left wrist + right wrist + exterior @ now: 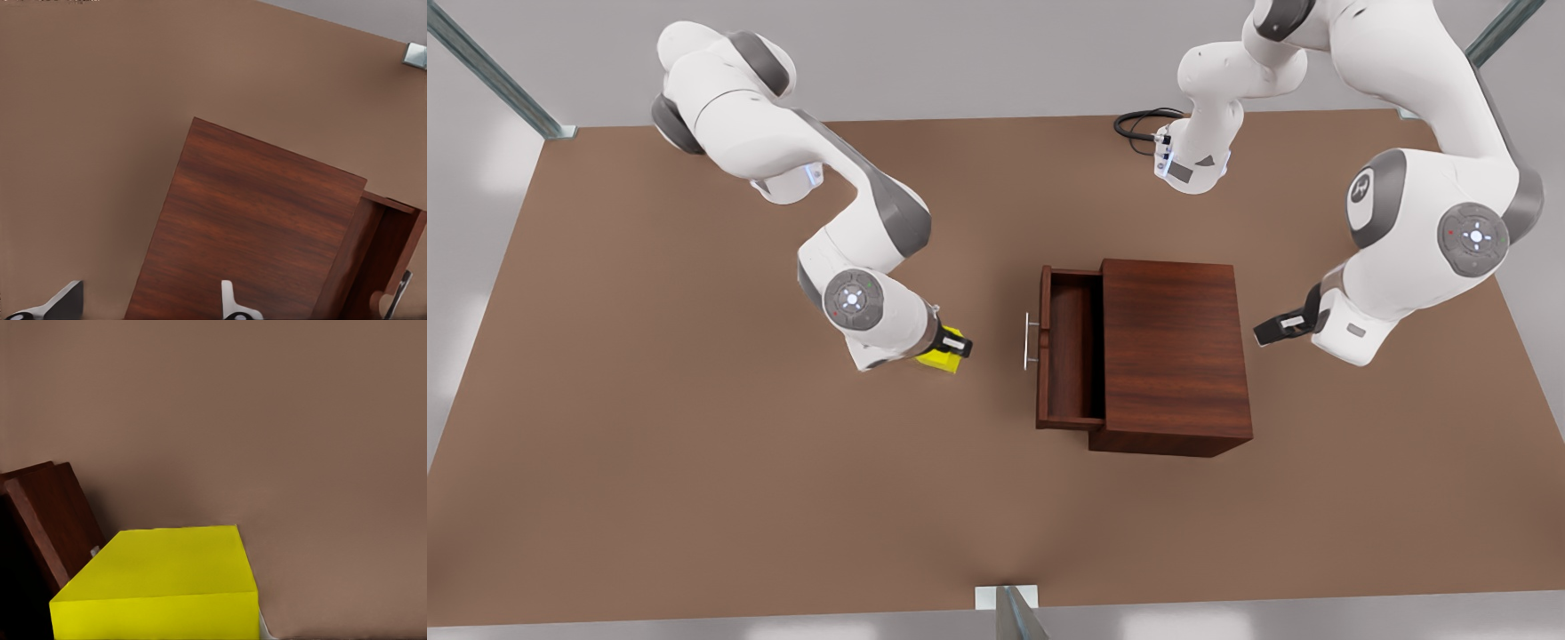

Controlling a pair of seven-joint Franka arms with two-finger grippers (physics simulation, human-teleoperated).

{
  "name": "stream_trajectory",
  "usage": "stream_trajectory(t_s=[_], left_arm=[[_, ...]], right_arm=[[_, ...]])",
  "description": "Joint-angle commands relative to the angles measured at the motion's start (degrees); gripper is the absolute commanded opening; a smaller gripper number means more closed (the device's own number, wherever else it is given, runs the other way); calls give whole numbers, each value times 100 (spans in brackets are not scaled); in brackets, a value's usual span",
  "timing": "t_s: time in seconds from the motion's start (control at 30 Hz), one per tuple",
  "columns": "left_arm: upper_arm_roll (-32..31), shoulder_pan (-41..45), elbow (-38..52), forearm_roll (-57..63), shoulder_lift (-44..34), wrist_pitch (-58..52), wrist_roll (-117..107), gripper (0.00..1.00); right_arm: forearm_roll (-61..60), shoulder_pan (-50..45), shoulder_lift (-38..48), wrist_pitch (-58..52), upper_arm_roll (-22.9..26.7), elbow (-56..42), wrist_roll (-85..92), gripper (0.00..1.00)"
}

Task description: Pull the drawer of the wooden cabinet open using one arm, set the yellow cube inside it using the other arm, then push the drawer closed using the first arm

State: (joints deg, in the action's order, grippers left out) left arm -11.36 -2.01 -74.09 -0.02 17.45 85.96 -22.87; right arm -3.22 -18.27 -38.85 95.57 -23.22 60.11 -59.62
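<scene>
Two grippers split the work: the right gripper [951, 345] is clenched on the cube [944, 357], just above the desk [694, 462], ready to carry it. The left gripper [1272, 329], released, waits behind the cabinet [1174, 356]; the drawer [1069, 356] stands open.

Dark wooden cabinet [1174, 351] with drawer [1069, 348] pulled open; yellow cube [944, 356] apart, outside it.
</scene>
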Motion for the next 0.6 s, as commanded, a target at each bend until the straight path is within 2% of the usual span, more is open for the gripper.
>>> stream_trajectory(t_s=[0.0,0.17,0.27,0.43,0.57], left_arm=[[-6,-1,0,-42,-5,17,1962,100],[2,-1,-9,-33,-5,26,1935,100],[2,8,-9,-33,-5,17,1935,100],[2,8,-27,-33,4,26,1909,100],[2,17,-70,-33,4,26,1891,100]], right_arm=[[15,-203,-184,551,-103,-288,-3029,68],[23,-669,-562,876,-86,-640,-3319,68],[41,-1328,-861,1219,283,-860,-3512,68],[41,-1776,-1125,1737,406,-1098,-3636,68],[67,-2163,-1362,1957,687,-1159,-3627,68]])
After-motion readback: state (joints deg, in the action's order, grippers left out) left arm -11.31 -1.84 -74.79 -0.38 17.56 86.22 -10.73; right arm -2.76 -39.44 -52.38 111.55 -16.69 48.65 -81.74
